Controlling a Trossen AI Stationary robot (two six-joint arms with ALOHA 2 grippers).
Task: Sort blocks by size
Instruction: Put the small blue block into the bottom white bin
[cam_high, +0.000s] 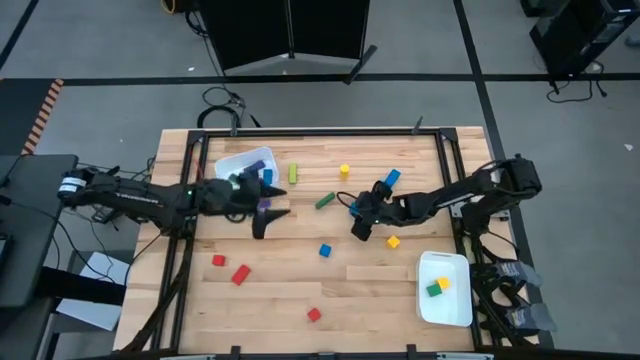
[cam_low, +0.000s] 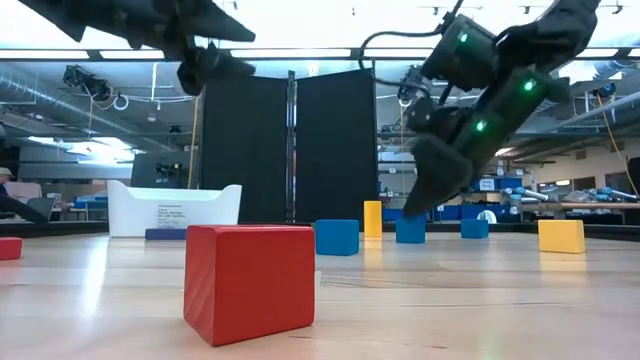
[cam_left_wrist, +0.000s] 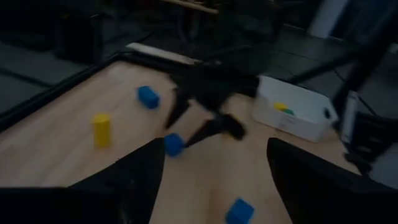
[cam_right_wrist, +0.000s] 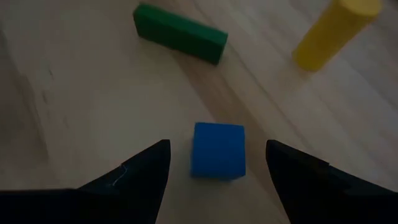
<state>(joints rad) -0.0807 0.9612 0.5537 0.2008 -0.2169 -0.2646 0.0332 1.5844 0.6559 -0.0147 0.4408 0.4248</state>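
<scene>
Blue cube (cam_right_wrist: 217, 150) between right gripper (cam_right_wrist: 217, 180) open fingers: rigid, light; grip opposite flat sides. Left gripper (cam_high: 268, 210) open.

Right tool (cam_right_wrist: 217, 163) fingers spread, blue cube (cam_right_wrist: 217, 150) between them, green bar (cam_right_wrist: 180, 33), yellow block (cam_right_wrist: 336, 32) beyond

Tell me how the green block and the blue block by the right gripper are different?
The green block is a long bar; the blue block is a short cube. The blue block sits between the right gripper's open fingers, while the green block lies farther off. Both rest flat on the wooden table, not held.
</scene>
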